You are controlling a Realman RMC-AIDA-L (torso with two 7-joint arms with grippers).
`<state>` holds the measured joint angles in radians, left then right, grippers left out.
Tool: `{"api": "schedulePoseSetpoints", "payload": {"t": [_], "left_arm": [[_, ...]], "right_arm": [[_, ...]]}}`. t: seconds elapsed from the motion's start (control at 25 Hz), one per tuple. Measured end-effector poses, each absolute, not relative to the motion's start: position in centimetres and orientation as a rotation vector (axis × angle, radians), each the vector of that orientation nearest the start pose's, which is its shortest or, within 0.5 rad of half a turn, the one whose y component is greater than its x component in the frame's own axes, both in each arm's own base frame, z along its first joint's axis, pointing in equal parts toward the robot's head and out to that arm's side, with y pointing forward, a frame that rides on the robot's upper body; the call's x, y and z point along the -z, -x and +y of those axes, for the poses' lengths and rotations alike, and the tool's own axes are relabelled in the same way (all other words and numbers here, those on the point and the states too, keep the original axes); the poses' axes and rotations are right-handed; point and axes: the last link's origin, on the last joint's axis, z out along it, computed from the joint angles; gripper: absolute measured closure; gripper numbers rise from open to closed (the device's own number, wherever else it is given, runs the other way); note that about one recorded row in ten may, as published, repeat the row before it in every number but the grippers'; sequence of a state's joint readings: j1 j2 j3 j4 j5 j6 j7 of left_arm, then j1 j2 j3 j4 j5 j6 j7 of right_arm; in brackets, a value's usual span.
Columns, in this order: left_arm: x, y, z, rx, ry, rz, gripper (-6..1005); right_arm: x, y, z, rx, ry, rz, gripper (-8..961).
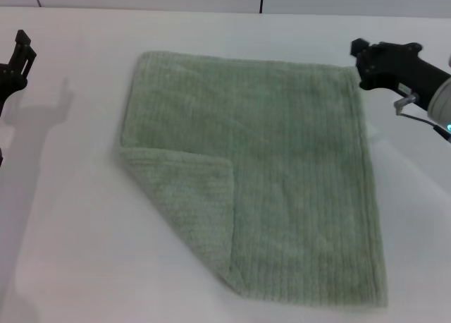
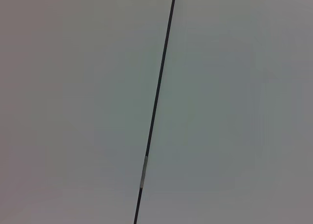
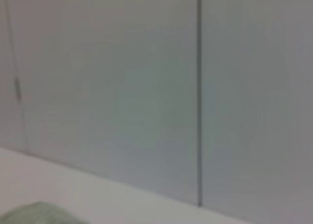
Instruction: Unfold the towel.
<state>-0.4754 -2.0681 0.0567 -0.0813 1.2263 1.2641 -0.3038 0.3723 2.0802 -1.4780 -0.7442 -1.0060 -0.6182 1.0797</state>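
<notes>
White desk (image 1: 77, 252), pale panelled wall (image 2: 73, 87) behind. The towel (image 1: 282, 161) lies flat at the desk's centre, long axis running from far edge to near edge, with its near-left corner folded inward as a triangular flap (image 1: 187, 196). The left gripper (image 1: 17, 58) hangs at the desk's left edge, well apart from the cloth; the right gripper (image 1: 366, 58) sits beside the towel's far-right corner. Whether either gripper's fingers are spread or pressed together cannot be told. Judgement: the flap lies toward the near-left, so the left arm is the nearer one; it must be drawn outward toward the near-left corner.
</notes>
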Motion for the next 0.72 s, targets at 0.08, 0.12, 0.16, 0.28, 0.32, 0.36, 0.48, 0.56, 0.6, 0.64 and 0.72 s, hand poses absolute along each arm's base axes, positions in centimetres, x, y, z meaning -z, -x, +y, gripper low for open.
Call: {"api": "schedulePoseSetpoints", "payload": {"t": [0.08,0.12,0.16,0.28,0.32,0.36,0.48,0.56,0.6,0.64,0.72], "left_arm": [[-1.2,34.8,32.6,0.794,1.415,-0.666,200],[-1.2,34.8,32.6,0.794,1.415,-0.666,200],[-1.2,34.9,32.6,0.794,1.415,-0.666,200],[-1.3,34.8,32.7,0.794,1.416,-0.664,200],[-1.3,34.8,32.7,0.794,1.416,-0.662,200],[-1.3,34.8,32.7,0.794,1.416,-0.662,200],[-1.4,34.7,32.8,0.795,1.418,-0.658,200],[-1.4,34.7,32.9,0.795,1.419,-0.657,200],[-1.4,34.7,32.9,0.795,1.419,-0.657,201],[-1.4,34.7,32.9,0.795,1.419,-0.656,201],[-1.4,34.6,33.0,0.795,1.420,-0.655,201]], "right_arm": [[3.0,-26.0,38.1,-0.534,2.168,0.663,938],[3.0,-26.0,38.1,-0.534,2.168,0.663,938],[3.0,-25.8,38.1,-0.502,2.201,0.725,938],[2.8,-25.9,38.1,-0.433,2.230,0.806,938],[2.8,-25.9,38.1,-0.433,2.230,0.806,938],[2.7,-26.0,38.2,-0.409,2.237,0.832,938],[2.1,-26.1,38.4,-0.327,2.269,0.925,937],[1.9,-26.1,38.4,-0.311,2.277,0.942,937],[1.7,-26.1,38.5,-0.293,2.285,0.957,937],[1.6,-26.0,38.5,-0.279,2.293,0.969,937],[1.3,-25.8,38.7,-0.254,2.303,0.990,937]]}}
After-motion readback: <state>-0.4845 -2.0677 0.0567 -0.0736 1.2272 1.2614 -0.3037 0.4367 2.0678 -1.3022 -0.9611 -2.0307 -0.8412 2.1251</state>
